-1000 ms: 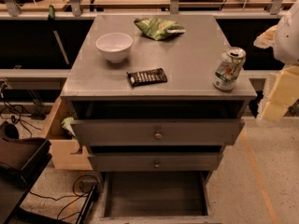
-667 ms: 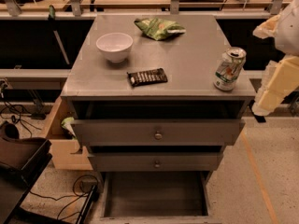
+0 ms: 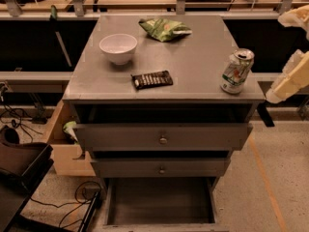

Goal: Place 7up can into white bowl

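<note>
We see the 7up can [image 3: 236, 71] upright at the cabinet top's [image 3: 193, 57] near right, white bowl [image 3: 118, 48] far left, our gripper [image 3: 289, 79] just right of the can, its grip unclear.

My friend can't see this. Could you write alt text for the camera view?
A 7up can stands upright near the front right corner of a grey drawer cabinet, with the robot's cream gripper just past the right edge beside it, not touching. A white bowl sits back left, a dark candy wrapper front centre, a green snack bag at the back.
</note>
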Tool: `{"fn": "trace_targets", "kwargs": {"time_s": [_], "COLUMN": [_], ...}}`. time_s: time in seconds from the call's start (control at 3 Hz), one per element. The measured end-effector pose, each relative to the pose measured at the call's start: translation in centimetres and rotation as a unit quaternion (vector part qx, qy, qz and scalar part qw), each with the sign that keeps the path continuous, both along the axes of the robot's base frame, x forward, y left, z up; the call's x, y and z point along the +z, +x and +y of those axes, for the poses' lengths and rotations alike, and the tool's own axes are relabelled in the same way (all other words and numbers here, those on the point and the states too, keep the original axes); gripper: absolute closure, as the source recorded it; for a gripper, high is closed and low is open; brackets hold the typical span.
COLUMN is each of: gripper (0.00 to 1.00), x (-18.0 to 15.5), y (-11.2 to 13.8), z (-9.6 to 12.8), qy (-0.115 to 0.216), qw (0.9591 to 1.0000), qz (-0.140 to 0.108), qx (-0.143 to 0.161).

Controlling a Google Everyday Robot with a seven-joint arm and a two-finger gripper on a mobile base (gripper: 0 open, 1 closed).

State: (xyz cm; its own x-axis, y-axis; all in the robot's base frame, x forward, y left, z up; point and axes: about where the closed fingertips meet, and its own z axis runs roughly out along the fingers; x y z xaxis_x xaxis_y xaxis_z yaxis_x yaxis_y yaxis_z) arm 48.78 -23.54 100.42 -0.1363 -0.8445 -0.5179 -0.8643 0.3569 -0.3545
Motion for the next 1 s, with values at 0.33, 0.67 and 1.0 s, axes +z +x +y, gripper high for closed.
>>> {"fn": "trace_targets", "kwargs": {"time_s": [0.33, 0.67, 1.0], "gripper": [0.0, 0.0, 0.0], "x": [0.4, 0.6, 0.8], "y": [0.7, 1.0, 1.1], "z": [-2.0, -3.5, -4.4], "qy": [0.072, 0.117, 0.141], "qw": [0.9965, 0.9905, 0.9862], "qz": [-0.044, -0.071, -0.084], "qx": [-0.006, -0.011, -0.02]}}
